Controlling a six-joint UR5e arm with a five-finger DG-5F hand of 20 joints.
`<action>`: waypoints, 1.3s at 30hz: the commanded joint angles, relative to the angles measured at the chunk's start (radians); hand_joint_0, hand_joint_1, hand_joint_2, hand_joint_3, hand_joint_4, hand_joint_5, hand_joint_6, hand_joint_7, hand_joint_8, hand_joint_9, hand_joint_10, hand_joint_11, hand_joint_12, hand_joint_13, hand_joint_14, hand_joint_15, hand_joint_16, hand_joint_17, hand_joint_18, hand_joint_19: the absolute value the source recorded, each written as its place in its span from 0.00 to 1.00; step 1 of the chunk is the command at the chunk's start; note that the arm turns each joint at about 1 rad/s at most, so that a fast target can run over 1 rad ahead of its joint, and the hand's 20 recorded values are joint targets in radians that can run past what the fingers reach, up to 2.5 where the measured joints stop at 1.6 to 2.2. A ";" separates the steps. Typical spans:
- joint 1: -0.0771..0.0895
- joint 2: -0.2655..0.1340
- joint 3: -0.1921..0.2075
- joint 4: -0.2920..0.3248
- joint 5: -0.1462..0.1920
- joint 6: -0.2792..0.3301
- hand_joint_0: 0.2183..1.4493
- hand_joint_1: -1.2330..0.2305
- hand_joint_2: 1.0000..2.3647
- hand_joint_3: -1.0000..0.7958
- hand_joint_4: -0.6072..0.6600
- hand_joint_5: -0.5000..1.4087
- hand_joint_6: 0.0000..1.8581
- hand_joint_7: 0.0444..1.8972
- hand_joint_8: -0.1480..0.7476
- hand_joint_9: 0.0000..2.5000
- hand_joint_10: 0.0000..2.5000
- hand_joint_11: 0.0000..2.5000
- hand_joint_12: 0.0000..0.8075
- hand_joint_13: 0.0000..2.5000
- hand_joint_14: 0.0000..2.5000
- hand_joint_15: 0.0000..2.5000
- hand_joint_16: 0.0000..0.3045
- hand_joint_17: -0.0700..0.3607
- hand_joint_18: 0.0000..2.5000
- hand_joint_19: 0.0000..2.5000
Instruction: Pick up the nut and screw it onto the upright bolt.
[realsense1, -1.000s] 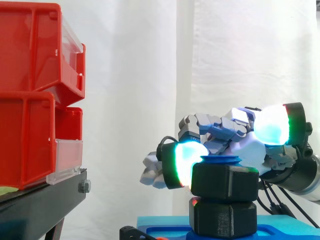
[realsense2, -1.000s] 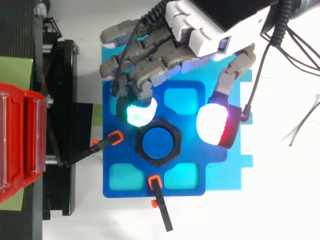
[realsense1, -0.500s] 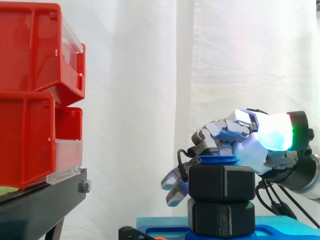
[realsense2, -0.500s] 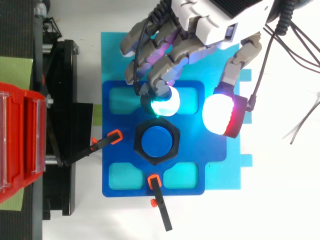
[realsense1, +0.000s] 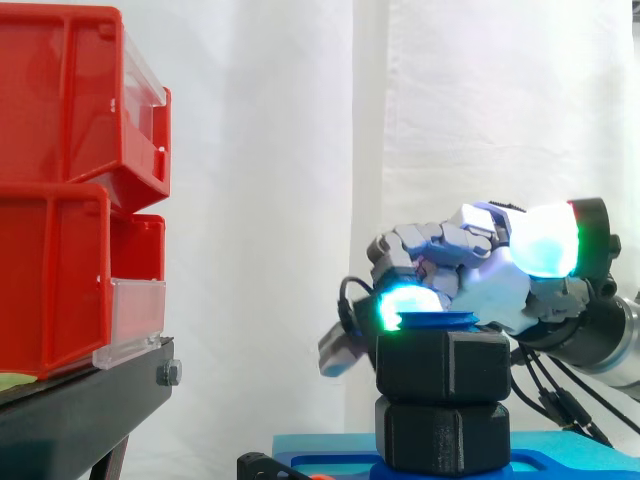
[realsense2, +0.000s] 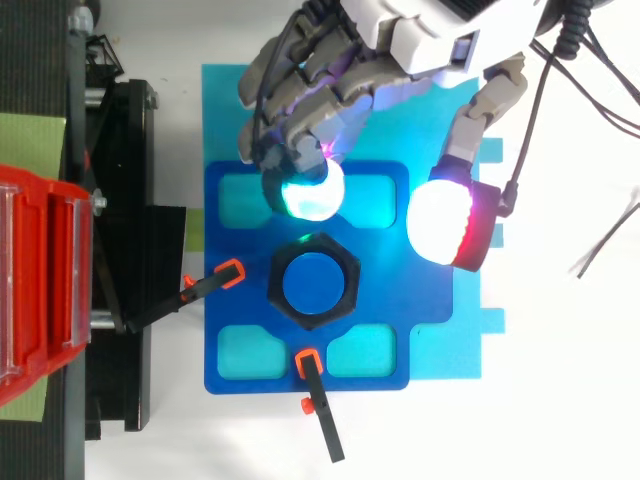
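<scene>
Hand (realsense2: 430, 35) curled, from above clear of nut (realsense1: 447, 365)

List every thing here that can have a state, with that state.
Nut: on the bolt, sitting above a second black hex piece.
Bolt: upright, its blue top showing through the nut.
Hand: fingers curled, holding nothing, beside the nut.
Bins: stacked on the stand.

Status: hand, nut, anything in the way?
Hand partly closed, fingers curled, holding nothing, beside the nut, apart. Nut on the bolt, near its top. Two clamps by the nut, away from the fingers.
</scene>
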 joint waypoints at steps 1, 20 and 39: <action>0.000 0.000 0.025 -0.002 -0.009 0.010 0.20 0.74 0.00 0.28 0.68 0.22 0.27 0.53 0.45 0.40 0.00 0.02 0.39 0.25 0.00 0.00 0.11 0.35 0.16 0.06; 0.025 -0.026 0.033 0.054 0.002 0.034 0.19 0.77 0.00 0.28 0.64 0.18 0.27 0.35 0.42 0.29 0.00 0.00 0.40 0.19 0.00 0.00 0.13 0.36 0.12 0.04; 0.048 -0.034 0.004 0.076 0.047 0.026 0.18 0.75 0.00 0.28 0.63 0.17 0.27 0.34 0.43 0.25 0.00 0.00 0.41 0.17 0.00 0.00 0.13 0.37 0.09 0.02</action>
